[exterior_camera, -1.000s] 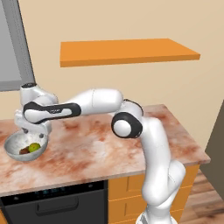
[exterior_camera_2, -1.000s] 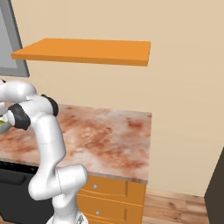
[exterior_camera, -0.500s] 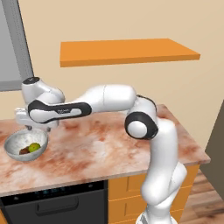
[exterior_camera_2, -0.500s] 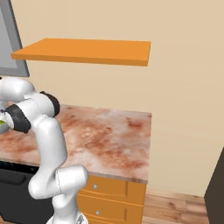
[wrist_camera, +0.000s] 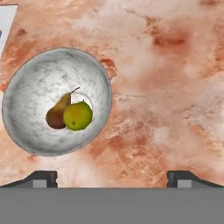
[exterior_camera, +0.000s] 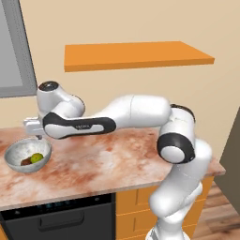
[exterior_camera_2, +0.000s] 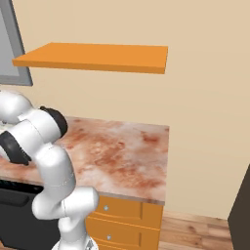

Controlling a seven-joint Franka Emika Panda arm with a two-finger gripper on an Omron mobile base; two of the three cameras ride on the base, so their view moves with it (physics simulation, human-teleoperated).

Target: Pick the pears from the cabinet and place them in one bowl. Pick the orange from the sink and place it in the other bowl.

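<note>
- Hand view, nearest: the two dark fingertips stand far apart at the bottom edge, one point(wrist_camera: 43, 177) on the left and one on the right, so the gripper point(wrist_camera: 111, 178) is spread wide and holds nothing.
- Just past the tips lies the red-brown marbled counter point(wrist_camera: 166, 87), bare between the fingers.
- Further on, to the left in that view, sits the grey speckled bowl point(wrist_camera: 30, 87); both pears lie in it, touching, the brown pear point(wrist_camera: 56, 114) with its stem pointing up and the green pear point(wrist_camera: 78, 115) beside it.
- Left base view: the gripper point(exterior_camera: 38, 136) hangs above the counter point(exterior_camera: 117, 159), just over the far right rim of the bowl point(exterior_camera: 14, 154), apart from it.
- In the bowl the brown pear point(exterior_camera: 26, 161) and green pear point(exterior_camera: 36, 158) show as small blobs near the bottom.
- The arm point(exterior_camera: 136, 112) reaches leftward across the counter.
- Below the counter front are a dark oven point(exterior_camera: 61, 220) and orange drawers point(exterior_camera: 136, 206).
- Farthest, on the wall, the orange cabinet slab point(exterior_camera: 136, 54) hangs well above; in the right base view it point(exterior_camera_2: 97, 54) is bare on top.
</note>
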